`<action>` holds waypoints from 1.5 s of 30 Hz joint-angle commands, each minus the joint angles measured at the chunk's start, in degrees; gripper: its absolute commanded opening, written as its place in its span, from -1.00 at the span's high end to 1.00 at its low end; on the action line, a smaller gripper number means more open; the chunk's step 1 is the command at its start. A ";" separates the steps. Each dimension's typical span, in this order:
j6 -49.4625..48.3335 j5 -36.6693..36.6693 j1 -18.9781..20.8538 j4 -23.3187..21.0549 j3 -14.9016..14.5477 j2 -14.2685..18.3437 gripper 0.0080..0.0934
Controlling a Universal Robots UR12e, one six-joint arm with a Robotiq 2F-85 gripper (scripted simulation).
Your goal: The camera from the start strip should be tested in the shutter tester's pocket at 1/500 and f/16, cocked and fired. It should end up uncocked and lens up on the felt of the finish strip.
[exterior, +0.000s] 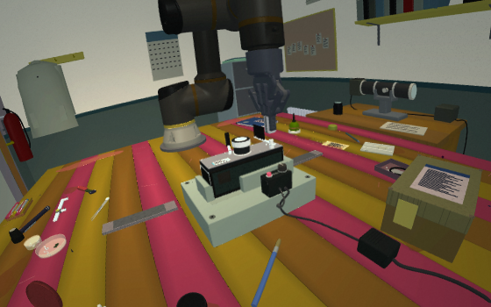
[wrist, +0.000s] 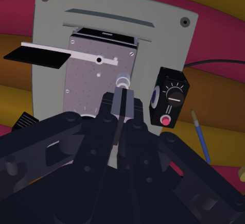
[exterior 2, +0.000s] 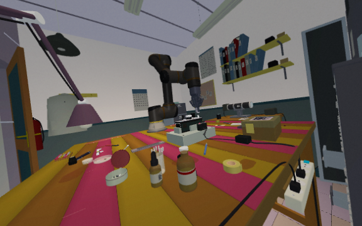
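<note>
The camera's dial end is hidden behind my fingers in the wrist camera. The camera (exterior: 241, 169) (wrist: 99, 72) sits in the pocket of the pale grey shutter tester (exterior: 247, 195) (exterior 2: 189, 133), silver top plate up, its wind lever (wrist: 64, 56) swung out to the left. My gripper (exterior: 271, 128) (wrist: 123, 102) hovers closed and empty just above the small silver shutter button (wrist: 122, 78) at the camera's far end. The tester's black sensor box (exterior: 276, 180) (wrist: 168, 100) with a knob and a pink button sits beside the camera.
The tester's raised walls flank the camera on either side. Grey strips (exterior: 139, 217) (exterior: 307, 157) lie left and right of the tester. A blue brush (exterior: 265, 273), a black adapter (exterior: 378, 247) with its cable and a cardboard box (exterior: 433, 204) lie near the bench's front right.
</note>
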 commanded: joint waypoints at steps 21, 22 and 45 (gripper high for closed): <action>0.00 0.00 0.00 6.65 -3.16 -3.62 1.00; 0.00 0.00 0.00 7.22 -3.46 -3.89 1.00; 0.00 0.00 0.00 13.28 -6.80 -6.51 1.00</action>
